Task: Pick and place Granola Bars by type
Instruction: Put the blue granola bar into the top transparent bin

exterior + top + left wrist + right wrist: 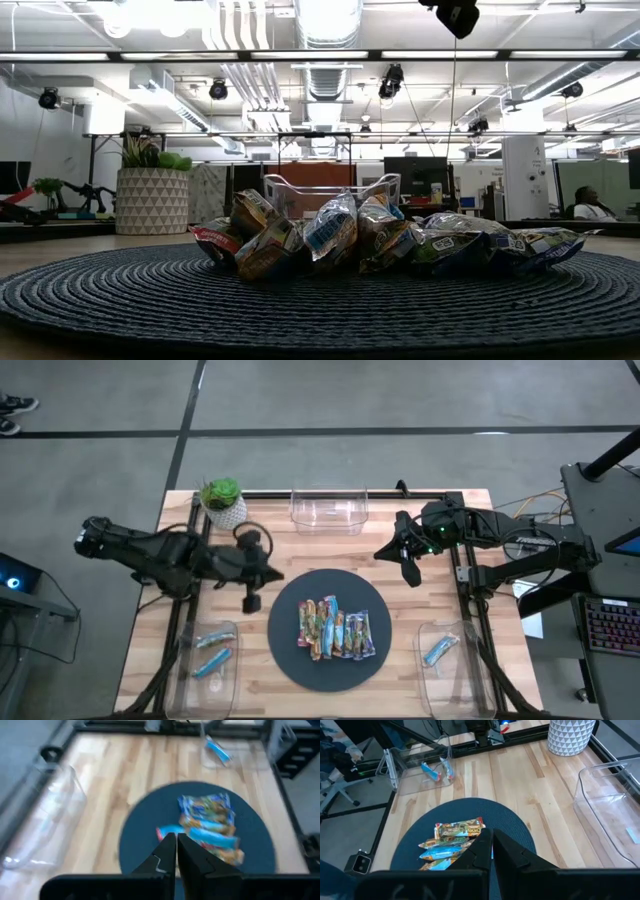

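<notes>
Several granola bars (335, 628) in blue and mixed-colour wrappers lie side by side in a heap on the dark round mat (290, 650) at the table's middle; the low view shows the heap (380, 240) resting on the mat (320, 310). My left gripper (251, 600) hangs shut and holds nothing, above the table just left of the mat; in its wrist view the shut fingers (176, 851) point toward the bars (210, 822). My right gripper (408, 570) hangs shut, with nothing in it, above the table at the mat's far right (491, 845).
A clear bin (190, 670) at the near left holds two blue bars (212, 653). A clear bin (452, 670) at the near right holds one blue bar (439, 649). A third clear bin (328, 510) stands at the far edge, beside a potted plant (222, 502).
</notes>
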Robot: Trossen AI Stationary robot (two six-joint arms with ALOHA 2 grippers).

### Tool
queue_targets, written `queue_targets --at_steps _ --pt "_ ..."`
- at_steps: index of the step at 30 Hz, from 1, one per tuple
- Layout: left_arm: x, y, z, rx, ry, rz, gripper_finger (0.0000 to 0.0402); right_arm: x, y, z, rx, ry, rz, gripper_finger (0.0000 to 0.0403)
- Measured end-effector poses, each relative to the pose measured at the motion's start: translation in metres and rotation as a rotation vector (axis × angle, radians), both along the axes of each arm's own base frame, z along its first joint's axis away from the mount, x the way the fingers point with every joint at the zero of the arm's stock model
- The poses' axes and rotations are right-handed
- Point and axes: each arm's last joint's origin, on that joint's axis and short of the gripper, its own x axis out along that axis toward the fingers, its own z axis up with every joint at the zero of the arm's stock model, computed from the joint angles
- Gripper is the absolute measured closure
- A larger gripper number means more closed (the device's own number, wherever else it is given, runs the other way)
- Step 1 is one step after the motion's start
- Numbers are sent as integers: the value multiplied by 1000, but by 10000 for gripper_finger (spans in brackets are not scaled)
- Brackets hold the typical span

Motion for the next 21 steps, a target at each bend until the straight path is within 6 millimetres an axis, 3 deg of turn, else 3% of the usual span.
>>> queue_targets --at_steps 8,21 --pt "-1 27 -5 -6 -18 55 401 0 0 0 -8 0 5 394" --pt "-26 33 -37 -39 -190 77 401 0 0 0 -19 -3 10 394"
